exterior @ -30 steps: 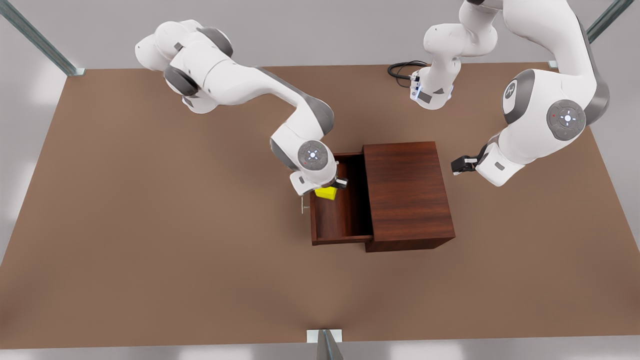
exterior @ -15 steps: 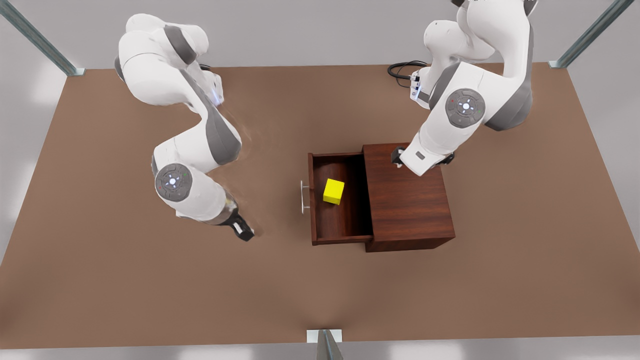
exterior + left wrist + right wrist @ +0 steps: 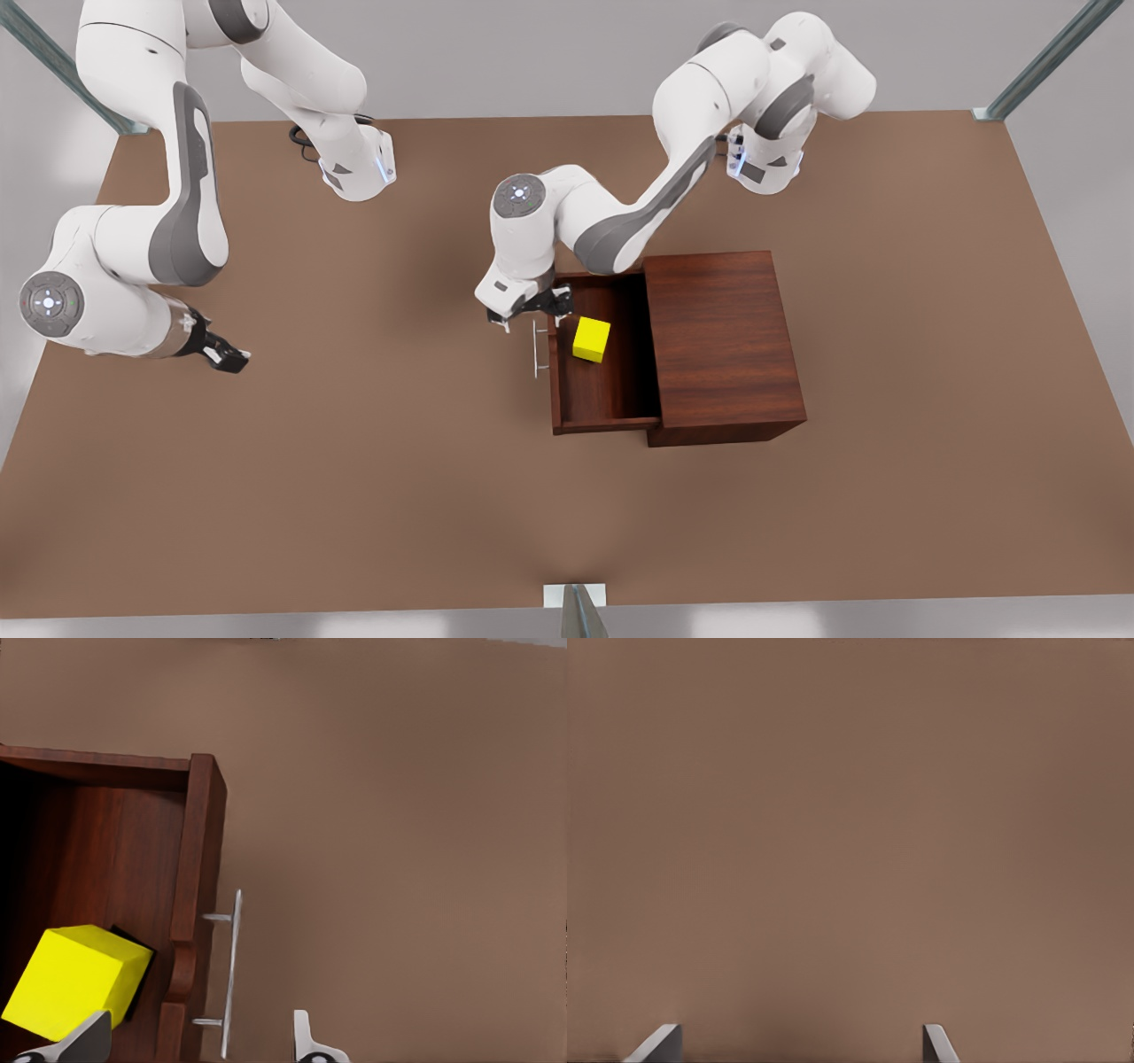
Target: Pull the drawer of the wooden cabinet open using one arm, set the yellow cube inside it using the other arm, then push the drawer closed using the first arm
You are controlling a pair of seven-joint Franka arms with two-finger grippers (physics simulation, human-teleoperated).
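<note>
Over the front view's middle, the left gripper (image 3: 524,312) has swung across from above the cabinet (image 3: 722,346) to the drawer (image 3: 602,390) front; the waiting right gripper (image 3: 226,356) has retreated leftward. The cube (image 3: 591,339) stays inside, at an angle to the walls. From the left wrist, spread fingers (image 3: 303,1041) straddle the handle (image 3: 232,970), which runs along the front panel. From the right wrist, fingers (image 3: 937,1043) are spread over bare table (image 3: 850,833).
</note>
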